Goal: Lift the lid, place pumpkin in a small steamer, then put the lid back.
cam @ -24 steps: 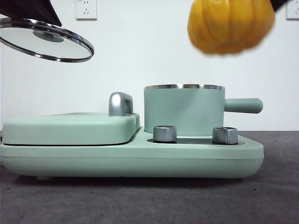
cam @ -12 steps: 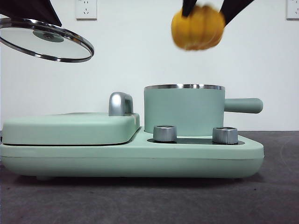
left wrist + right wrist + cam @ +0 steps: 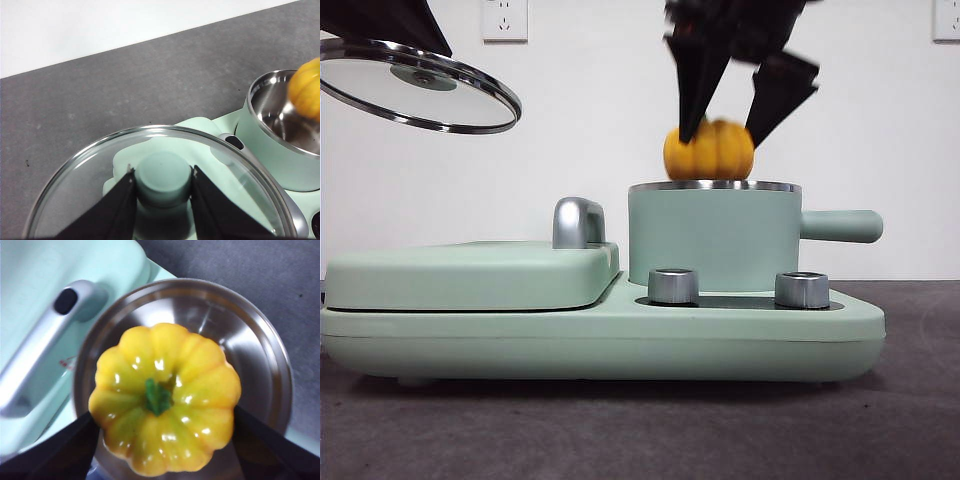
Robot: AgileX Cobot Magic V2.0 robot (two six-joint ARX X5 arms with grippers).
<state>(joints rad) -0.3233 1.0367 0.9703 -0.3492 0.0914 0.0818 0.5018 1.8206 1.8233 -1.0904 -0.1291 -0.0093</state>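
The glossy yellow-orange pumpkin (image 3: 709,150) (image 3: 164,397) hangs at the steel rim of the small steamer (image 3: 713,237), right over its open steel bowl (image 3: 250,350). My right gripper (image 3: 732,118) (image 3: 162,427) is shut on the pumpkin, coming down from above. High at the left, the glass lid (image 3: 418,85) (image 3: 155,190) is held tilted in the air, with my left gripper (image 3: 162,187) shut on its mint-green knob. From the left wrist view the steamer (image 3: 280,140) and the pumpkin (image 3: 307,90) show off to one side.
The steamer sits on a mint-green cooker base (image 3: 600,340) with two steel dials (image 3: 673,286) in front. Beside it lies a flat mint-green cover (image 3: 470,275) with a chrome handle (image 3: 578,222). The steamer's straight handle (image 3: 840,226) sticks out to the right.
The right gripper has carried the pumpkin left and down from the upper right to the steamer's rim. The lid and left gripper have stayed in place.
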